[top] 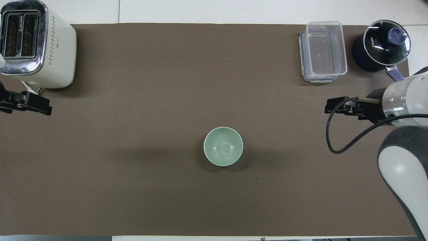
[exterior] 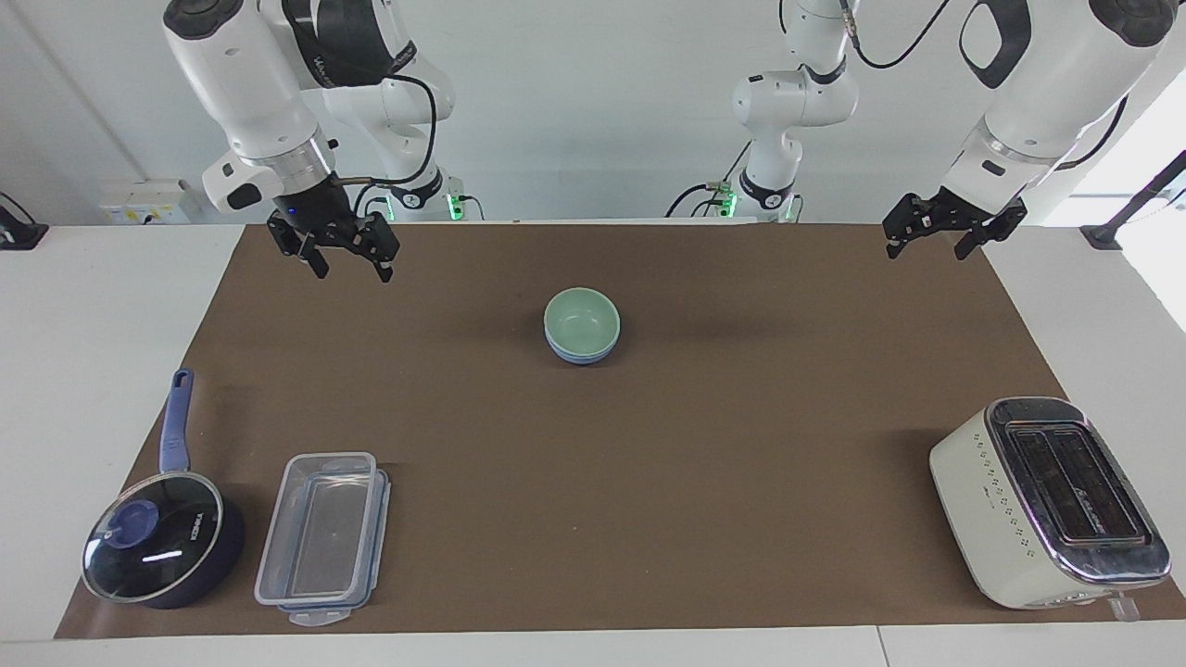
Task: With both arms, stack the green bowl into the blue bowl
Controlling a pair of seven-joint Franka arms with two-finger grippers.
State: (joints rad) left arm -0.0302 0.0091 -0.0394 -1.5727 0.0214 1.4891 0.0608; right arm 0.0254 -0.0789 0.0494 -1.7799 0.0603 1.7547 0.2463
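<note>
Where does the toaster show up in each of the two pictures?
Facing view: the toaster sits at the bottom right corner of the brown mat.
Overhead view: the toaster sits at the top left corner.
Shared landmark: the green bowl, stacked mid-mat in both views.

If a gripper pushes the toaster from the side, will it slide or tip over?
The toaster probably slides and does not tip: it lies low and wide on the brown mat. It looks heavy for its size, with a metal top, so a light push may not move it. Its smooth rounded sides could let fingers slip.
</note>
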